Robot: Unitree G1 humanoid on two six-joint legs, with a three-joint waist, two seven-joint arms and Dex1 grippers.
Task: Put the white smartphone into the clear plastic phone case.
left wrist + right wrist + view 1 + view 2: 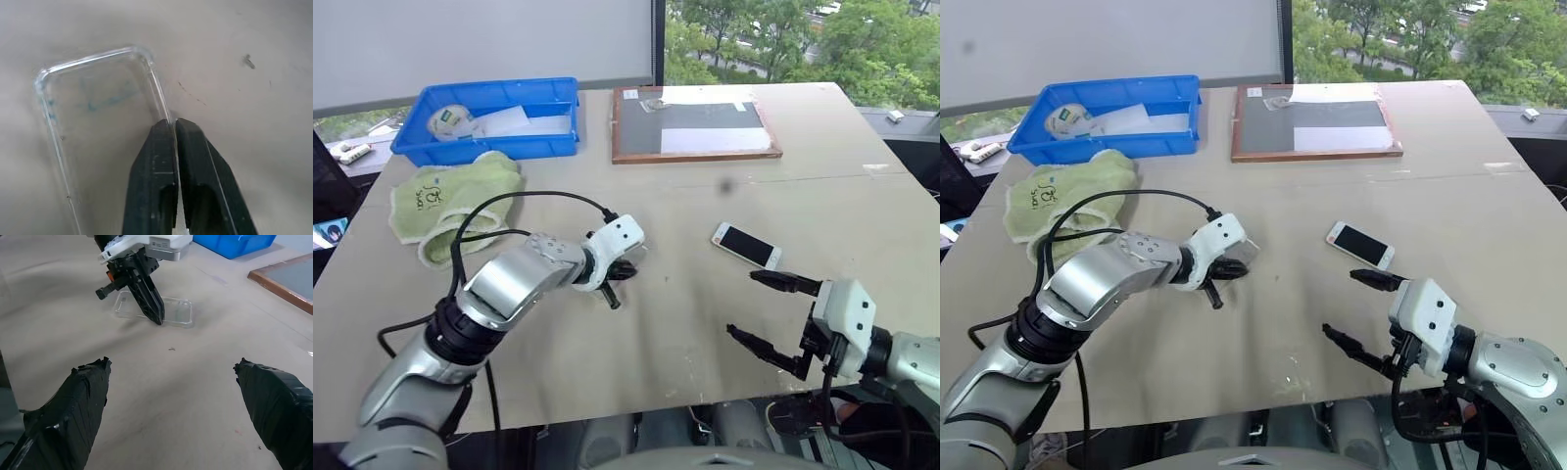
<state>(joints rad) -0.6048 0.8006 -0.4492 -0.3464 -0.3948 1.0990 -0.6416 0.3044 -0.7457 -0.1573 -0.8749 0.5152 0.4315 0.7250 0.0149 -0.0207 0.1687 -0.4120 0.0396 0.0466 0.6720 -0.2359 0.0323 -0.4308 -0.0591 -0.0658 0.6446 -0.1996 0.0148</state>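
So the left gripper has its two black fingers pinched tight on one long rim of the case — the thin clear wall sits right between the tips. The case lies flat on the table, open side up as far as I can tell, near the middle-left of the table.

The phone is screen up, well apart from the case, off toward the robot's right. Its long axis runs on a diagonal, one end pointing toward the far-left, the other toward the right gripper. That gripper hangs just short of the phone with its jaws spread wide and nothing in them, so it's clearly the nearer one; my guess is the phone is its job while the left keeps the case steady. The bit that matters: the phone has to travel leftward across the bare table and get its long axis lined up with the case's.

Labels — not much. The green cloth has some dark print I can't make out, and the roll in the blue bin has green markings, also unreadable. Nothing readable on the phone or the case.
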